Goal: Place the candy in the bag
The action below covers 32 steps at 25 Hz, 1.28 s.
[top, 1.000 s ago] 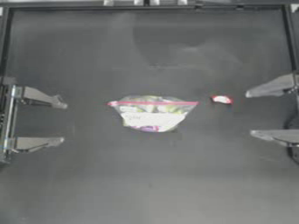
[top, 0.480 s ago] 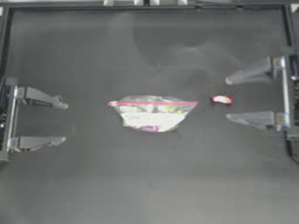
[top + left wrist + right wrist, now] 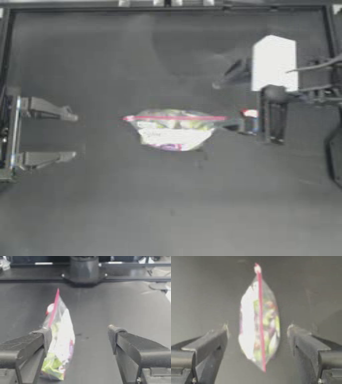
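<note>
Since half a second ago the right arm has swung in from the desk's right edge toward the middle, and its gripper (image 3: 230, 105) is now reaching over the spot just right of the bag; the bag and the left arm have not shifted.

At the far left, the left gripper (image 3: 57, 134) is sitting parked at the desk's (image 3: 100, 210) left side, pointing toward the centre, its jaws standing wide apart and holding nothing. In its wrist view the gripper (image 3: 78, 333) is looking along the desk at the bag (image 3: 58, 343), which shows right beside its left finger.

In the middle, the bag (image 3: 175, 129) is standing propped up on the desk, its pink seal strip running along its top, with a whitish patch and coloured sweets showing through.

Just right of the bag's right corner, the candy (image 3: 250, 113) is resting on the desk, partly covered by the right arm's lower jaw. The right arm is stretching in from the right with its white wrist block above the candy. Its gripper (image 3: 258, 331) is facing the bag (image 3: 258, 323) end-on, jaws spread wide on either side of it and gripping nothing.
</note>
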Motion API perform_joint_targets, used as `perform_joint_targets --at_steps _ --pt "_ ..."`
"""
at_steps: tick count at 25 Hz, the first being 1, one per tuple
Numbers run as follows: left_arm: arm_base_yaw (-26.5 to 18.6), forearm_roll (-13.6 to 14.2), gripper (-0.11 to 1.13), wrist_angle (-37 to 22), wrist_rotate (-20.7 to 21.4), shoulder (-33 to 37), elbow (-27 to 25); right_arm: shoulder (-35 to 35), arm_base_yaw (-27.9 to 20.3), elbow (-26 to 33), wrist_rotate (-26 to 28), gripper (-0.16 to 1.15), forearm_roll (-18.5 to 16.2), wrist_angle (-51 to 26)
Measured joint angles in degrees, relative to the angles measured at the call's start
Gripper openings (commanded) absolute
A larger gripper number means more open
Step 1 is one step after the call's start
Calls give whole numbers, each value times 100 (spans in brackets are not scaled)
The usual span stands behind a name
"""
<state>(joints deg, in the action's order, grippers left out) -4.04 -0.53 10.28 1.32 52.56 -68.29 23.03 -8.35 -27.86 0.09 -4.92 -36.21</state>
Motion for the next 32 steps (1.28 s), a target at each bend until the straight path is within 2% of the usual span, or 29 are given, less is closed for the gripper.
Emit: perform_joint_targets --at_steps 9,22,32 --pt "-44 -9 98 0 0 0 -53 -1151 26 1125 -132 99 -167 -817" --pt "-79 -9 98 0 -9 -132 -79 -2584 123 2417 -633 97 -158 -1406" --pt "-79 -26 98 0 -9 -193 -141 -3313 202 3182 -853 97 -167 -1556"
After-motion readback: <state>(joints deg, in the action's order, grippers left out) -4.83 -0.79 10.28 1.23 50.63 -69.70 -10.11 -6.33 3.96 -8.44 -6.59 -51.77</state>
